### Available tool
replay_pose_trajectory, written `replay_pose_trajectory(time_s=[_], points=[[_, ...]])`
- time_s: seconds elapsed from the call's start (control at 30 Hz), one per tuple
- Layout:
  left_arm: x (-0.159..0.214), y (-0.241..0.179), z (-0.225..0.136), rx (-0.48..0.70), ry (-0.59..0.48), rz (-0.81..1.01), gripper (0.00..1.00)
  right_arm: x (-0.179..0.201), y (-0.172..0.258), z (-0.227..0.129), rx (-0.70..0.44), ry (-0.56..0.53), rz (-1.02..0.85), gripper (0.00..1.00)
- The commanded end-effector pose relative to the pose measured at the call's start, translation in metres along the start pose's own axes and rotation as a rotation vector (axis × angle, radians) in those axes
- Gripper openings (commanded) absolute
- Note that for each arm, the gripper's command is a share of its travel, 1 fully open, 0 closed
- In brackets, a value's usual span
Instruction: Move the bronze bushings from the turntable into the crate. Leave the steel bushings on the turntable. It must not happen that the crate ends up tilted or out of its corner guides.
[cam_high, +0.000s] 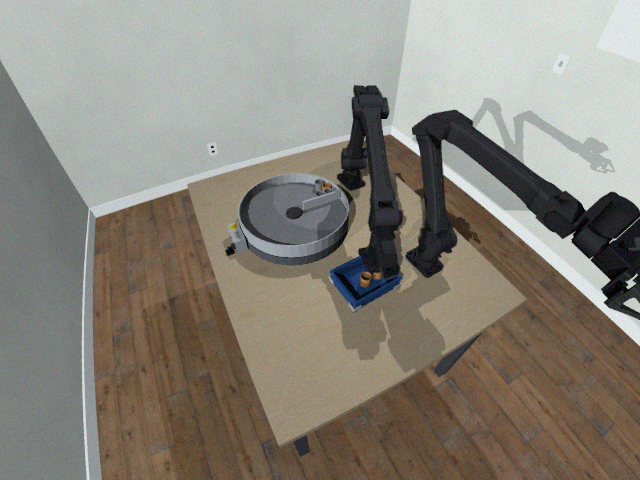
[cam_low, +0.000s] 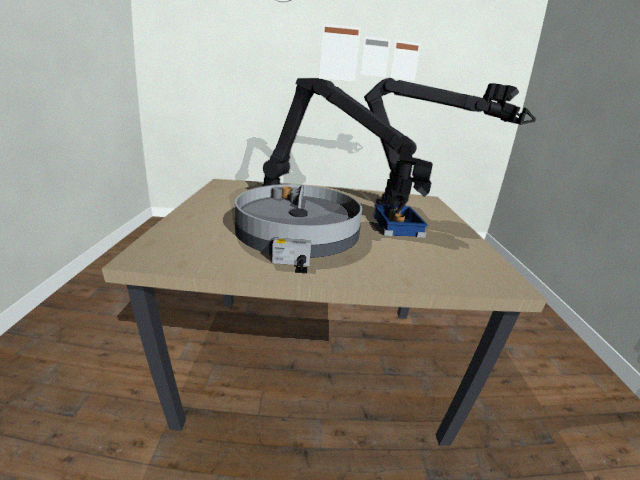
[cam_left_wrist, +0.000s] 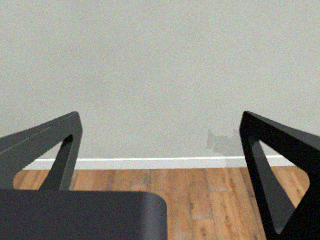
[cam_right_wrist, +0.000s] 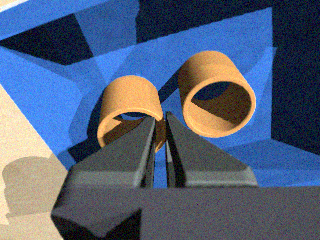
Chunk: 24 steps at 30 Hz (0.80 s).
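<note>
The turntable (cam_high: 289, 251) (cam_low: 330, 235) holds a bronze bushing (cam_high: 327, 185) (cam_low: 286, 191) among grey steel bushings (cam_high: 318, 183) (cam_low: 277, 193) beside the divider. The blue crate (cam_high: 375, 296) (cam_low: 405, 229) (cam_right_wrist: 45, 75) looks level between its pale corner guides (cam_high: 354, 308) (cam_low: 388, 233). My right gripper (cam_right_wrist: 160, 120) is down at the crate, shut on the wall of one bronze bushing (cam_right_wrist: 129, 95). Another bronze bushing (cam_right_wrist: 207, 67) lies in the crate close beside it. Whether the held bushing touches the crate floor is unclear. My left gripper (cam_left_wrist: 160, 120) (cam_low: 528, 116) is open and empty, raised beyond the table.
A grey control box (cam_high: 237, 238) (cam_low: 291, 252) stands against the turntable at the table's edge. The turntable's raised rim and its upright divider (cam_high: 320, 199) (cam_low: 300, 197) surround the remaining bushings. The left arm's base stands close to the crate.
</note>
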<state>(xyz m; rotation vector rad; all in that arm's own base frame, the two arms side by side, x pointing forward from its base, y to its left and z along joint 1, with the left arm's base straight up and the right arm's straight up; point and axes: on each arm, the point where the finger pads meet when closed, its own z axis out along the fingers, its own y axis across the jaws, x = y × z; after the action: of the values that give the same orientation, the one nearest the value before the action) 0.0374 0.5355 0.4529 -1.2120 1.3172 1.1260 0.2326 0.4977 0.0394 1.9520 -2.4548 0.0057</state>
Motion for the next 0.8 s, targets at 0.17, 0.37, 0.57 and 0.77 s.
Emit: replay_pose_trajectory(time_s=[0.17, 0.37, 0.57, 0.77], points=[[-0.0481, 0.0037, 0.0039, -0.008, -0.087, -0.013, 1.0, -0.0132, 0.004, -0.0071, 0.009, -0.039, -0.004, 0.0], [-0.0481, 0.0037, 0.0039, -0.008, -0.087, -0.013, 1.0, -0.0124, 0.0034, -0.0071, 0.009, -0.036, -0.003, 0.0], [-0.0481, 0.0037, 0.0039, -0.008, -0.087, -0.013, 1.0, -0.0124, 0.0034, -0.0071, 0.009, -0.036, -0.003, 0.0], [-0.0481, 0.0037, 0.0039, -0.008, -0.087, -0.013, 1.0, -0.0124, 0.0034, -0.0071, 0.009, -0.036, -0.003, 0.0]])
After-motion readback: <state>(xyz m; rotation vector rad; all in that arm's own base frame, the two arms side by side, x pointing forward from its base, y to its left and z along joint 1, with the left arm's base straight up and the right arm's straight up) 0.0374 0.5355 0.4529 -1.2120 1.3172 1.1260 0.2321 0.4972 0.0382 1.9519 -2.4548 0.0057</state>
